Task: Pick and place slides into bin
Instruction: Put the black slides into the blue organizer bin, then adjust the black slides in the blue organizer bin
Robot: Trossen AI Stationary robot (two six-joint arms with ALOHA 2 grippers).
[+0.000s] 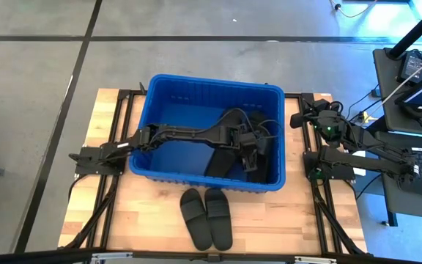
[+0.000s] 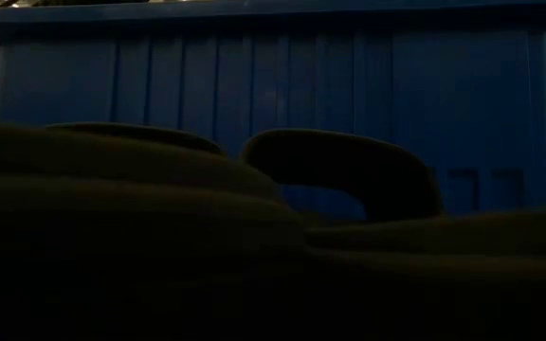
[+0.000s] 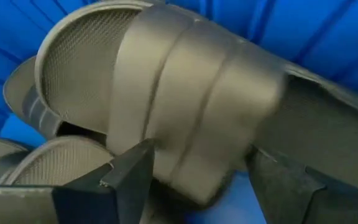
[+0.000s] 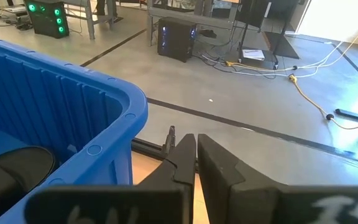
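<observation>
The blue bin (image 1: 160, 95) stands in the middle of the table. Several black slides (image 1: 233, 125) lie piled against its right wall. My left gripper (image 1: 253, 145) reaches down inside the bin and is open. In the left wrist view (image 3: 204, 186) its two fingers stand on either side of a slide's wide strap (image 3: 191, 118). Two more slides (image 1: 196, 218) (image 1: 218, 216) lie side by side, soles down, on the table before the bin's near wall. They fill the lower part of the low view (image 2: 339, 170). My right gripper (image 4: 194, 155) is shut and empty at the bin's far right corner. My left gripper comes at the slide's strap (image 3: 166, 162) from above, slanting into the bin, one finger (image 3: 129, 180) on each side of the strap's edge. I cannot tell whether the fingers touch it. The slide rests on the other slides in the bin.
The bin's rim and ribbed walls (image 4: 104, 118) enclose my left gripper. Black frame rails (image 1: 116, 147) run along both sides of the wooden table. A desk with electronics (image 1: 416, 81) stands beyond the table's right edge.
</observation>
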